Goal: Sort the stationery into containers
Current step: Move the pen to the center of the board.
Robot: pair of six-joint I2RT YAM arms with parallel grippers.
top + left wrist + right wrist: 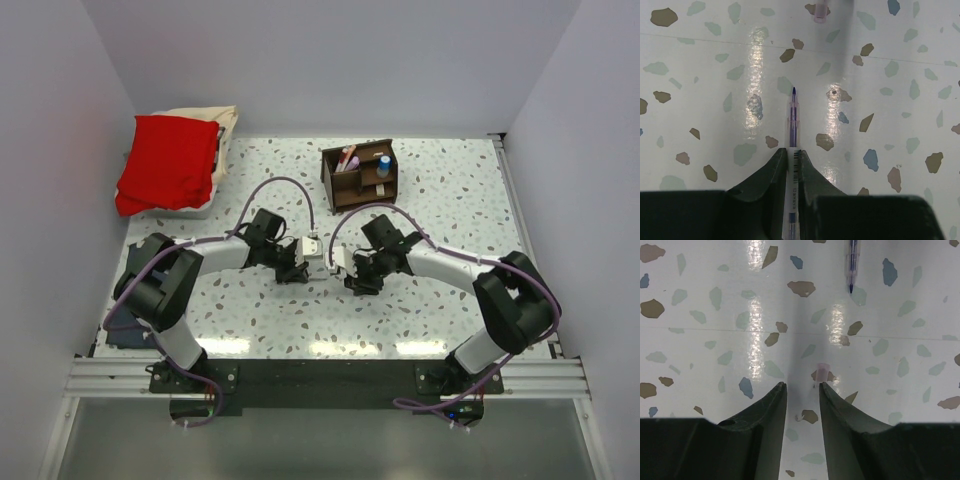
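While working over the speckled counter (450, 200), leave the brown box (365, 190) at the far side, some pens (347, 158) already in it, for later. Hold steady with the left hand (792, 151), pinched narrow on the clear pen (793, 115), bare blue tip pointing ahead. Bring the right hand (802, 385), half open and gripping nothing visible, squarely around the pink cap (822, 371) just off its fingertip; probably meant for that tip. Can't read the print beside the pen's barcode (797, 155).

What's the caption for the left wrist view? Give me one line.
Left jaws clamp a clear plastic blue-ink pen, bare tip pointing toward a small pink cap over the speckled table.
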